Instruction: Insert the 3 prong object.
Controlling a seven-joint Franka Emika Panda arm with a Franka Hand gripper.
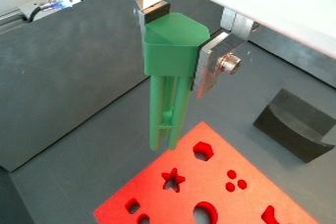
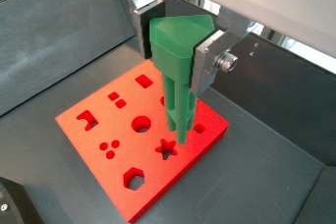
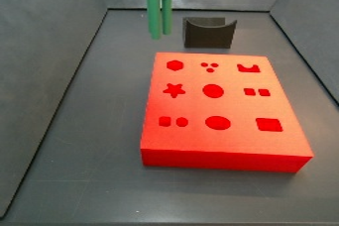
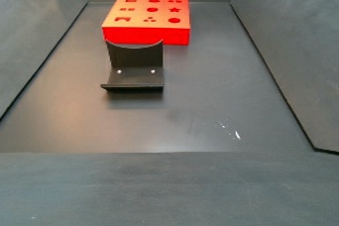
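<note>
My gripper is shut on the head of the 3 prong object, a bright green piece that hangs upright with its thin rods pointing down. Both wrist views show it, and the gripper holds the piece above the red block. The rod tips hang near the block's edge by the star hole. In a side view only the green rods show, above the far left of the red block; the gripper is out of frame there. The group of three small round holes lies near the block's far edge.
A dark grey curved block stands on the floor beyond the red block, and also shows in a side view and a wrist view. The red block has several differently shaped holes. Dark sloping walls enclose the floor.
</note>
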